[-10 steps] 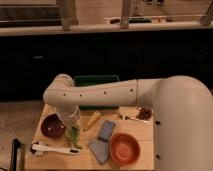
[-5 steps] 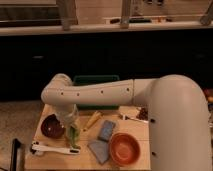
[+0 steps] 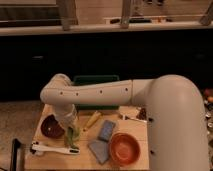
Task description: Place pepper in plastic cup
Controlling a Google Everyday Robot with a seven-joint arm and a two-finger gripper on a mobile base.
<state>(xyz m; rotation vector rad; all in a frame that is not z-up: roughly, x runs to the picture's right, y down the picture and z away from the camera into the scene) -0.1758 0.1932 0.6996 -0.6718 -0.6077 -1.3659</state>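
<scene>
My gripper (image 3: 70, 124) hangs at the end of the white arm, over the left part of the wooden table (image 3: 135, 162). It points down, holding a leafy green item, which hangs just right of the purple bowl (image 3: 50, 127). This item, probably the pepper (image 3: 70, 143), shows next to the end of the white utensil. The wrist hides the top of the green item.
An orange bowl (image 3: 124, 148) stands at the front right. Two grey-blue pads (image 3: 106, 130) (image 3: 98, 150) lie in the middle. A pale yellow elongated item (image 3: 92, 120) lies beside them. A white utensil (image 3: 49, 148) lies at the front left. A green tray (image 3: 95, 80) stands behind the arm.
The arm's elbow has shifted slightly left and the gripper has moved slightly left with the green item. The other things on the table have not moved.
</scene>
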